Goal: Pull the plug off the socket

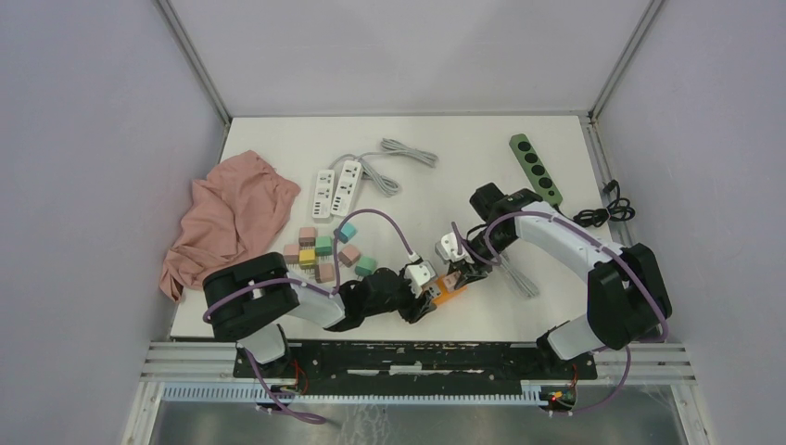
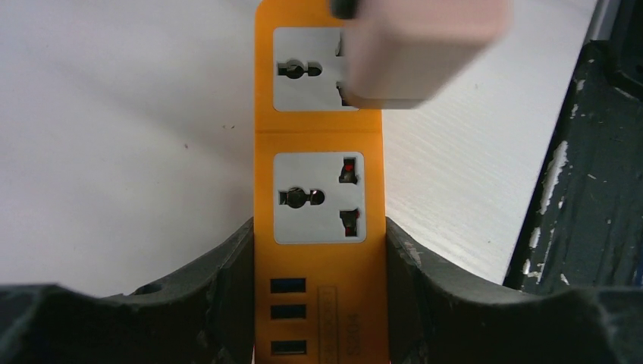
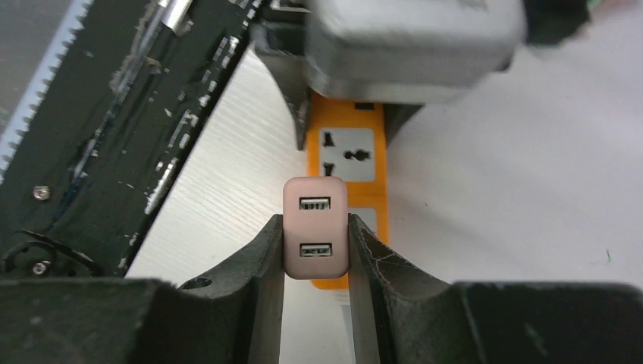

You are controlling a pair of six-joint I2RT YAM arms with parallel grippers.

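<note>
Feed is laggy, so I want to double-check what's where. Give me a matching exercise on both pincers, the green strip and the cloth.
Things: 1 left pincer; 2 right pincer; 3 green power strip; 4 pink cloth.
States: A draped at the left edge of the table; B shut on the pink plug; C lying far right on the table; D shut on the orange power strip.
Pairs: 1-D; 2-B; 3-C; 4-A.

Plug [image 3: 315, 227] over power strip [image 2: 318, 140], cubes [image 1: 323, 252] to left
</note>
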